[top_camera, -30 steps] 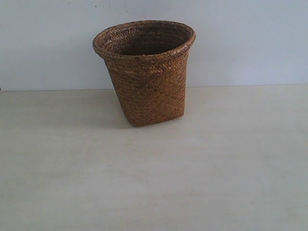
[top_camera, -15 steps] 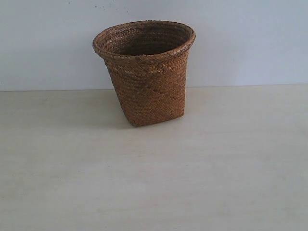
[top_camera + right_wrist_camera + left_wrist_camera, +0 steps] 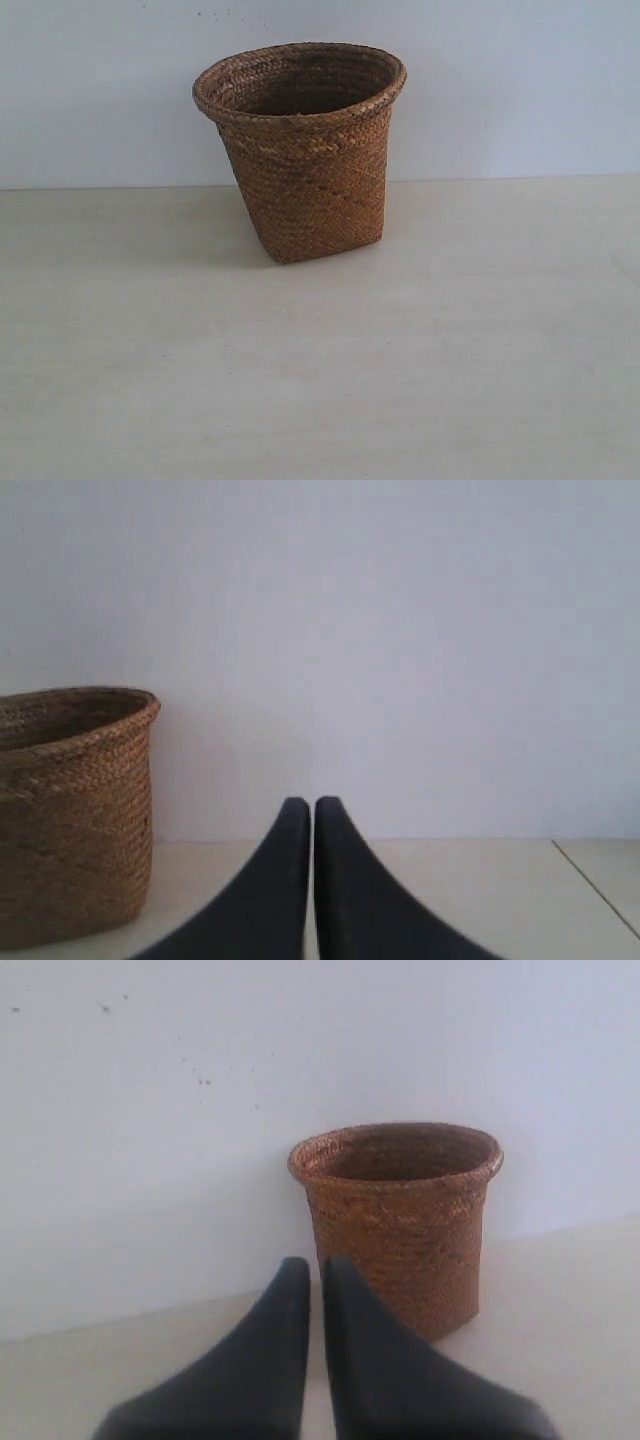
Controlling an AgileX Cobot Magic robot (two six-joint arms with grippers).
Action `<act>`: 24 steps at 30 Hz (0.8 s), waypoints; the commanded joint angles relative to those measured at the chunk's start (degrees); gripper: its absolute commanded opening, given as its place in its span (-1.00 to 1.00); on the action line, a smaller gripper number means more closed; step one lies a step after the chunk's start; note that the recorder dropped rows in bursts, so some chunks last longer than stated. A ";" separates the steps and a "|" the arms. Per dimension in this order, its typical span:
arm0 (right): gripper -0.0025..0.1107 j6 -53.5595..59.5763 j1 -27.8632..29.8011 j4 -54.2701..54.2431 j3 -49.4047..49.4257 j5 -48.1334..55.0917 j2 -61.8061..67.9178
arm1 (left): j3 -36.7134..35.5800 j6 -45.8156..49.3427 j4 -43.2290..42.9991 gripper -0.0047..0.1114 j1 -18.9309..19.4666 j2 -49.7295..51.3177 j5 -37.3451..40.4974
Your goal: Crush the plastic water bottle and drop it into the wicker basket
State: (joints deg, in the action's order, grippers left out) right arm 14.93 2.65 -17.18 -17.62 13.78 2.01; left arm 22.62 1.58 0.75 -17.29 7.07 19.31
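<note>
The brown wicker basket point(image 3: 305, 150) stands upright toward the back of the pale table, close to the wall. It also shows in the left wrist view as the wicker basket point(image 3: 400, 1225) and at the edge of the right wrist view as the wicker basket point(image 3: 70, 810). My left gripper point(image 3: 315, 1270) is shut with nothing between its dark fingers, well short of the basket. Shut and holding nothing as well, my right gripper point(image 3: 312, 810) sits off to the basket's side. The plastic water bottle is out of view in every frame. Neither gripper shows in the exterior view.
A pale wooden table point(image 3: 320, 370) spreads in front of the basket. Behind it rises a plain white wall point(image 3: 520, 90). A seam or edge in the table surface point(image 3: 595, 880) runs near my right gripper.
</note>
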 commanded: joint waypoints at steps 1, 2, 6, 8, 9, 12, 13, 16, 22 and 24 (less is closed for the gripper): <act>-0.96 0.59 0.20 -1.40 3.96 -4.76 -2.01 | -4.97 -0.72 1.19 -0.84 0.12 -4.99 -6.67; -0.96 0.59 0.20 -1.40 4.50 -4.76 -2.01 | -6.25 -0.72 1.37 -0.84 0.12 -5.58 -8.51; -0.96 0.70 0.20 -1.63 10.14 -9.15 -2.01 | -16.34 -0.72 1.60 -0.84 0.12 -5.88 -21.20; -0.96 0.83 0.20 -1.63 11.84 -9.74 -2.01 | -18.55 -0.72 1.60 -0.84 0.12 -5.88 -22.91; -0.96 0.83 0.20 -1.63 12.49 -9.74 -2.01 | -19.10 -0.72 1.60 -0.84 0.12 -5.88 -22.91; -0.96 0.73 0.20 -1.63 14.24 -9.09 -2.01 | -20.86 -0.72 1.60 -0.84 0.12 -5.88 -22.66; -0.96 0.83 0.20 -1.63 14.53 -8.95 -2.01 | -21.12 -0.72 1.60 -0.84 0.12 -5.88 -22.66; -0.96 0.98 0.20 -1.63 16.07 -8.60 -2.01 | -22.17 -0.72 1.60 -0.84 0.12 -5.88 -22.66; -0.96 0.59 0.20 -1.63 16.34 -8.42 -2.01 | -22.30 -0.72 1.60 -0.84 0.12 -5.88 -22.66; -0.96 0.59 0.20 -1.63 16.34 -8.42 -2.01 | -22.30 -0.72 1.60 -0.84 0.12 -5.88 -22.66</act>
State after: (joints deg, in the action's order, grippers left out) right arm 15.63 2.65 -18.73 -1.61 5.67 0.30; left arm 0.49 1.58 1.68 -17.29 1.51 -2.77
